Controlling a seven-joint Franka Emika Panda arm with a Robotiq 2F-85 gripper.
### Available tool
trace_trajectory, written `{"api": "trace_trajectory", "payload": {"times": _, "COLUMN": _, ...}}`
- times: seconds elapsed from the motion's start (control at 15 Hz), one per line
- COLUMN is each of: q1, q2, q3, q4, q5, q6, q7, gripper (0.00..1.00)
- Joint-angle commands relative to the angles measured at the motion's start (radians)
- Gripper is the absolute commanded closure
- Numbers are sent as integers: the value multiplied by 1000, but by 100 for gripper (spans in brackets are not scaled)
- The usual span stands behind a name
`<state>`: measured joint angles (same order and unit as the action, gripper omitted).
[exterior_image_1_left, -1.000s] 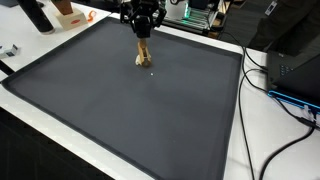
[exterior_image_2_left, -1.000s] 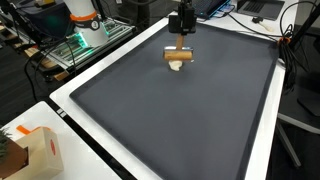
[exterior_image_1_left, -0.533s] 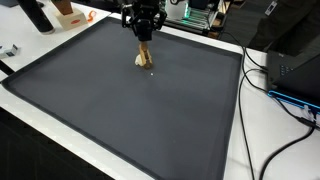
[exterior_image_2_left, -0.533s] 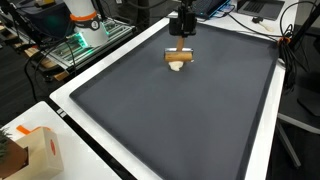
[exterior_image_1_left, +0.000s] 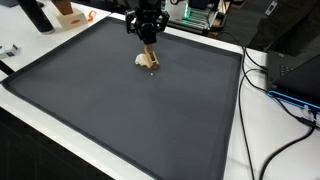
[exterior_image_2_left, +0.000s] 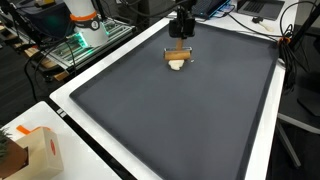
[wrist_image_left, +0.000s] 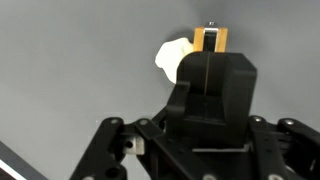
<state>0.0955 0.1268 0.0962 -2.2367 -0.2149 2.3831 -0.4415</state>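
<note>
- Pincer: black, two-fingered, on the arm's wrist; found clenched on a tan wooden roller, which is seen gripped between the fingers in the wrist view.
- Tan wooden roller: held below the pincer, near the far edge of the dark grey mat laid on the white tabletop; whether its lower end touches the mat cannot be told.
- Small white rounded lump: lying on the mat just beside the roller's lower end; contact between the two cannot be told.
- Progress, as judged: the grasp is made; the roller is not yet let go.
- Change noted against half a second earlier: pincer and roller are shifted slightly sideways and the roller is tilted a little; the lump is unmoved.
</note>
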Motion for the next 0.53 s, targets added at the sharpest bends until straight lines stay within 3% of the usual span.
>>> {"api": "trace_trajectory", "payload": {"times": 0.0, "q1": -16, "q2": 27, "q3": 7, "q4": -17, "q5": 39, "q6": 26, "q7": -40, "gripper": 77}}
{"api": "trace_trajectory", "payload": {"times": 0.47, "q1": -6, "q2": 9, "q3": -19, "q4": -26, "q5": -88, "q6": 69, "q7": 118, "gripper": 77}}
